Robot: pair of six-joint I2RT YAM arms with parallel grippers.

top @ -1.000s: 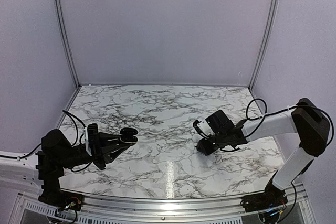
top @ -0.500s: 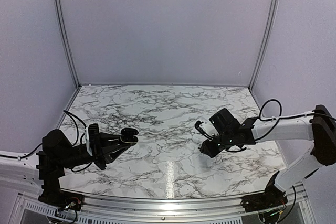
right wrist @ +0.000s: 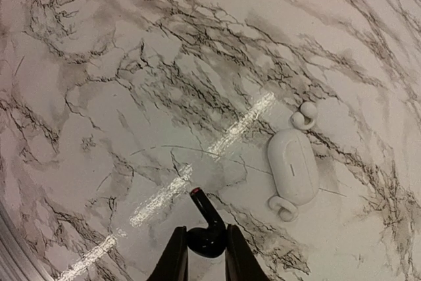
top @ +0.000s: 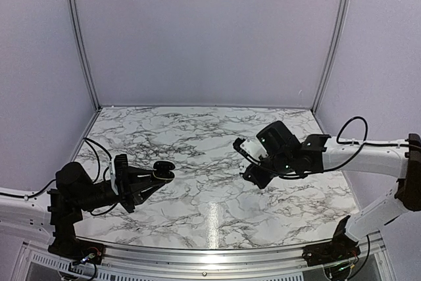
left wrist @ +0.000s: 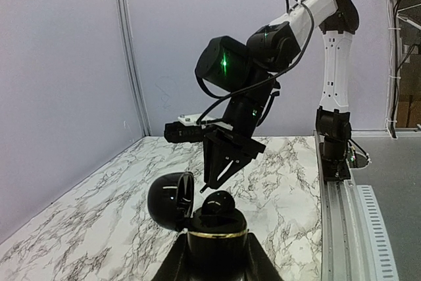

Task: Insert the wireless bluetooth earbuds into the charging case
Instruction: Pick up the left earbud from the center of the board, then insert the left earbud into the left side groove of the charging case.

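Note:
My left gripper is shut on the black charging case, holding it upright above the table with its lid open to the left. One black earbud sits in the case. The case also shows in the top view, at the tip of my left gripper. My right gripper is shut on the other black earbud, whose stem points away from the jaws. My right gripper hangs above the table, right of the case and apart from it. It also shows in the left wrist view, beyond the case.
A white oval earbud case lies on the marble table under my right arm, with a white ring-shaped bud at each end. Grey walls enclose the table, with a metal rail along its near edge.
My right arm has risen from the table with the earbud in its jaws. My left arm has barely shifted.

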